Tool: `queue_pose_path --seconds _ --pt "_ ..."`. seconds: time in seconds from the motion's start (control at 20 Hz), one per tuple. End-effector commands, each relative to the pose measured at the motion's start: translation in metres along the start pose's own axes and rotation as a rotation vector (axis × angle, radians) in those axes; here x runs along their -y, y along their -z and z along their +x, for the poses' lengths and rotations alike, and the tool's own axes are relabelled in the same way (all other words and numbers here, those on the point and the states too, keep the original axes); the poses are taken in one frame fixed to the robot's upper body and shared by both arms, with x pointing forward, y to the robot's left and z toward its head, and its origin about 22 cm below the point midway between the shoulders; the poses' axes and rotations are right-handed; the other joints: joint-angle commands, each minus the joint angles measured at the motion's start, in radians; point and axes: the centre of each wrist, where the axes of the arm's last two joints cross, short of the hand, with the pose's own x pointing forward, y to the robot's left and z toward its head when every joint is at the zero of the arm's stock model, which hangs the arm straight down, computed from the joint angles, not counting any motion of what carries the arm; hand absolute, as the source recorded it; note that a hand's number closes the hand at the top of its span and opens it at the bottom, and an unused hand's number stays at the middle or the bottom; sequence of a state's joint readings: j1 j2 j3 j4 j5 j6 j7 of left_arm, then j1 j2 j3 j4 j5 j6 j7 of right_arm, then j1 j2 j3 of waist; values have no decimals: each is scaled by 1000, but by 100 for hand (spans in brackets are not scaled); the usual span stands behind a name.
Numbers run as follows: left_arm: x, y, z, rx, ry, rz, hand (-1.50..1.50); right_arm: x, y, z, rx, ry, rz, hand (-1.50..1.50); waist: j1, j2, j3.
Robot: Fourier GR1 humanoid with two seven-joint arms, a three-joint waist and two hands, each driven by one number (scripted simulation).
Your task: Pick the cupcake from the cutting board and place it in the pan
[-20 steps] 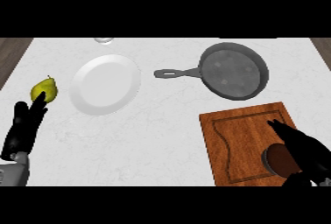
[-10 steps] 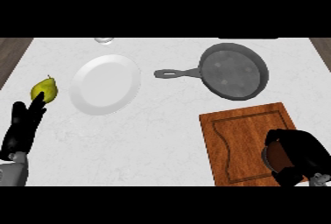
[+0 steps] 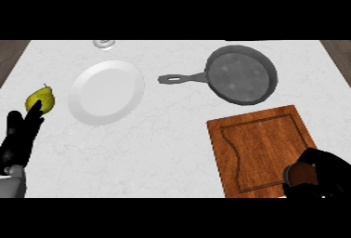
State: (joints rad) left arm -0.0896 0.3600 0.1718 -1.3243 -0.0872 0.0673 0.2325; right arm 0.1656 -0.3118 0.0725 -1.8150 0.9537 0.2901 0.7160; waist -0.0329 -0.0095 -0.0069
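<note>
The cupcake (image 3: 299, 175) shows as a brown patch at the near right corner of the wooden cutting board (image 3: 259, 144). My right hand (image 3: 328, 175) is curled round it from the right and hides most of it. The grey pan (image 3: 243, 74) lies at the back right of the counter, beyond the board, with its handle pointing left. My left hand (image 3: 21, 137) rests open at the left edge, fingers up, just below a pear.
A white plate (image 3: 106, 92) lies at the back left of the counter. A yellow-green pear (image 3: 40, 99) sits left of it, above my left hand. A small pale object (image 3: 103, 43) is at the back edge.
My right hand's fingers have curled from straight to closed round the cupcake at the board's near right corner. The left hand has not moved.
</note>
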Motion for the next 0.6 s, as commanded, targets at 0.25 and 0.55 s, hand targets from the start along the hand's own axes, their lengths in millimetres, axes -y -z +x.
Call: queue_pose_path --seconds 0.25,0.55 --pt "-1 4 2 10 1 -11 0 16 -68 39 -276 215 -354 150 18 6 4" --pt "3 9 18 8 13 -21 0 52 -105 71 -127 263 -633 150 31 7 6"
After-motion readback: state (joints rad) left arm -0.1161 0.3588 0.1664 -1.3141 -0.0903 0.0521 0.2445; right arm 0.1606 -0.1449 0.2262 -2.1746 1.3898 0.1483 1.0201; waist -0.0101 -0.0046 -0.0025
